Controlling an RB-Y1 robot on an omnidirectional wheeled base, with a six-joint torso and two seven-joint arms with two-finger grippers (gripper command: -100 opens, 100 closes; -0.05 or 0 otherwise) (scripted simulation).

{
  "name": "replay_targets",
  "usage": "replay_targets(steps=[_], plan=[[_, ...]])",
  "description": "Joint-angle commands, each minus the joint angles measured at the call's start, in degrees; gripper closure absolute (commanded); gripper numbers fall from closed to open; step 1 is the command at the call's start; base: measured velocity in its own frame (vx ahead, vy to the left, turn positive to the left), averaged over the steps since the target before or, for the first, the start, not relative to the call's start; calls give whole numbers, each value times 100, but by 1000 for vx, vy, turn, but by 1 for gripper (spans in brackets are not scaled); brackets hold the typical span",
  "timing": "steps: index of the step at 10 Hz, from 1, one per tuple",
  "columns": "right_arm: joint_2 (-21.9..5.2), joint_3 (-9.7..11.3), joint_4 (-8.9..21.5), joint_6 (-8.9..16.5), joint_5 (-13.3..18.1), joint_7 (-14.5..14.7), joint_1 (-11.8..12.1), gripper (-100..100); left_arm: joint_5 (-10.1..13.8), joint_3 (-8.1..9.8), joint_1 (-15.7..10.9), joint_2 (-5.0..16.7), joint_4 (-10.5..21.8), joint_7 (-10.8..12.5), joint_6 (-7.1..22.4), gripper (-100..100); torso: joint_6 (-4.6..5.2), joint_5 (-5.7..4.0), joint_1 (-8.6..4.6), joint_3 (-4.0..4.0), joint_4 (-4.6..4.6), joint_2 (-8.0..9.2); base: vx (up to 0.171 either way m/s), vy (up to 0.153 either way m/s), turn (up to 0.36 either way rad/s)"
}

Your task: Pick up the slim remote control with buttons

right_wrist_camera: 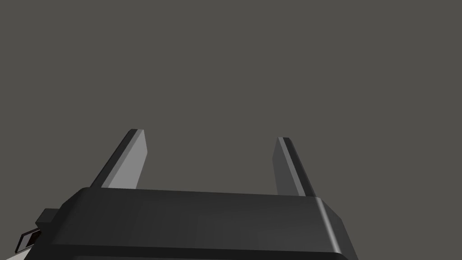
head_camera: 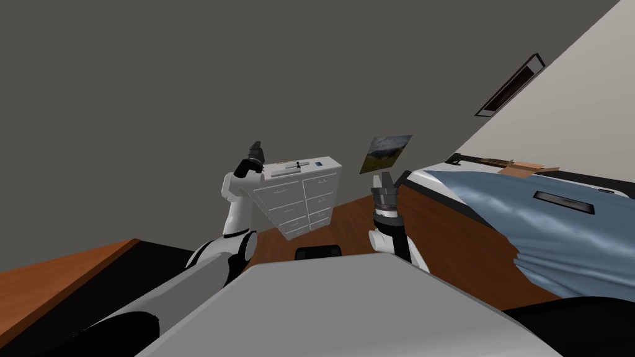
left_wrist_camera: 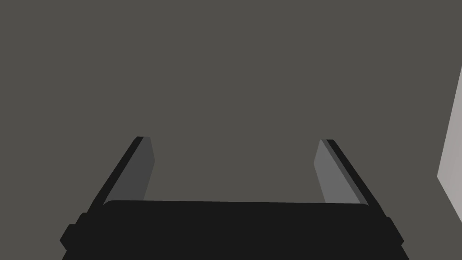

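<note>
A white dresser [head_camera: 304,198] stands ahead against the grey wall. Several small things lie on its top, among them a slim grey bar [head_camera: 286,174]; I cannot tell whether it has buttons. A dark flat slab [head_camera: 564,202] lies on the bed's blue blanket at the right. My left gripper [head_camera: 255,149] is raised beside the dresser's near corner, open and empty [left_wrist_camera: 234,140]. Right of the dresser my right gripper [head_camera: 381,181] is held up, open with nothing between its fingers [right_wrist_camera: 210,134]. Both wrist views face the plain grey wall.
A bed with a blue blanket [head_camera: 527,235] fills the right side, with a cardboard box [head_camera: 527,167] behind it. A landscape picture [head_camera: 386,152] hangs on the wall. Brown wooden floor [head_camera: 353,217] runs between dresser and bed. A black area [head_camera: 155,257] lies at the lower left.
</note>
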Motion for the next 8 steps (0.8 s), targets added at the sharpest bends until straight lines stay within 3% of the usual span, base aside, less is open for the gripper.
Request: replay_targets(steps=[1, 5, 6, 7, 8], plan=[[0, 0, 0, 0, 0, 0, 0, 0, 5, 20, -286, 41, 242, 17, 286, -100, 0, 0, 0, 0, 0, 0, -24, -21, 11], [0, 0, 0, 0, 0, 0, 0, 0, 13, 57, -829, 95, 597, 43, 843, -100, 0, -1, -3, 0, 0, 0, -14, -20, 8], [0, 0, 0, 0, 0, 0, 0, 0, 28, 89, -1069, 145, 892, 63, 1033, -100, 0, 0, 1, -1, 0, -2, -14, -25, 31], [0, 0, 0, 0, 0, 0, 0, 0, 28, 89, -1239, 145, 961, 63, 1175, -100, -1, 0, -2, -1, 0, -1, -19, -27, 18], [0, 0, 0, 0, 0, 0, 0, 0, 28, 89, -1264, 145, 961, 63, 1296, -100, 1, -1, -4, 0, 0, 0, -12, -13, -8]])
